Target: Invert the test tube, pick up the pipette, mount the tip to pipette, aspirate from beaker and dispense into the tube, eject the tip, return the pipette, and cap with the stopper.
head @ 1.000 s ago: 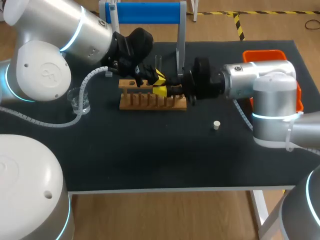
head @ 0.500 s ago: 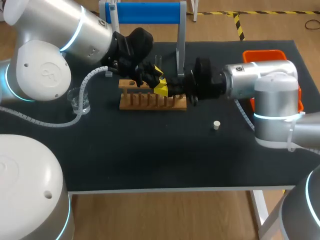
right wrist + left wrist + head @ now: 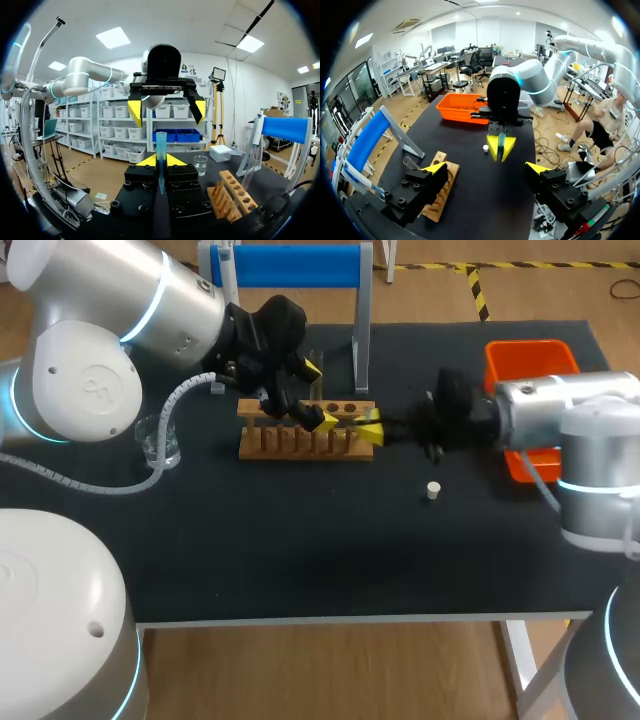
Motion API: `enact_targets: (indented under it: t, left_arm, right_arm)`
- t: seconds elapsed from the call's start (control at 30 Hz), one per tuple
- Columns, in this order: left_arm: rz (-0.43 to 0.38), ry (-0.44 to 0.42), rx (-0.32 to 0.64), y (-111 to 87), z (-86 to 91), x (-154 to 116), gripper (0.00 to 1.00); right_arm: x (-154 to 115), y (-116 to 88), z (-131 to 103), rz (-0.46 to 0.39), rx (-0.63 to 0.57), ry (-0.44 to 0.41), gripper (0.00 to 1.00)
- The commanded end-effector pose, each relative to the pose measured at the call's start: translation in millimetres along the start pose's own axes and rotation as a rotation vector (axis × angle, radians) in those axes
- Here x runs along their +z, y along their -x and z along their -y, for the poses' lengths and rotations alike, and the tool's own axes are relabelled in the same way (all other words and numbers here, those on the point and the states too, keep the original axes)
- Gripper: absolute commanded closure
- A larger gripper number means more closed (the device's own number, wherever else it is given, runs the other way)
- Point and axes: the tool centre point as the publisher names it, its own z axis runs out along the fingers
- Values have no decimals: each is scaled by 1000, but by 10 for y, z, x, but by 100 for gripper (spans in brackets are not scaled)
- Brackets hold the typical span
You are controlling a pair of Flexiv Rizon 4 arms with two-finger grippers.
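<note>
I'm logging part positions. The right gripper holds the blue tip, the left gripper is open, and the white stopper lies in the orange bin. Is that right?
Not the stopper: the head view shows the white stopper lying on the black table, outside the orange bin. The right gripper does hold the blue tip, and the left gripper is open.

Two arms were counted, one left arm (image 3: 130,320) and one right arm (image 3: 550,405). Two grippers were counted, one left gripper (image 3: 320,394) and one right gripper (image 3: 372,428). On the table (image 3: 300,560) one wooden rack (image 3: 300,443) was found, and one glass tube (image 3: 411,164) in it. One beaker (image 3: 160,440) was counted near the table's left edge, one orange bin (image 3: 530,352) at its right edge, and one blue stand (image 3: 295,265) at its far edge. One pipette (image 3: 258,131), one white stopper (image 3: 432,490) and one tip (image 3: 161,145) were counted.
</note>
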Motion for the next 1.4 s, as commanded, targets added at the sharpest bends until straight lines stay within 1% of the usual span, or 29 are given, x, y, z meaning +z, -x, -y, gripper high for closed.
enact_targets:
  t: [0.03, 0.3, 0.6, 0.8, 0.93, 1.1, 1.4]
  left_arm:
    - [0, 4, -1, -2, 7, -3, 0]
    - [0, 4, -1, -2, 7, -3, 0]
    - [0, 4, -1, -2, 7, -3, 0]
    - [0, 4, -1, -2, 7, -3, 0]
    - [0, 4, -1, -2, 7, -3, 0]
    - [0, 4, -1, -2, 7, -3, 0]
    - [0, 4, -1, -2, 7, -3, 0]
  right_arm:
    - [-495, -192, 12, 18, 2, 1, 100]
    - [-904, -293, 138, 36, 6, 6, 100]
    - [-1138, -304, 285, 38, 28, 16, 100]
    - [-1191, -303, 358, 45, 36, 1, 100]
    - [-1179, -295, 387, 56, 38, -17, 100]
    - [-1141, -278, 396, 62, 45, -31, 100]
    - [-1141, -278, 396, 62, 45, -31, 100]
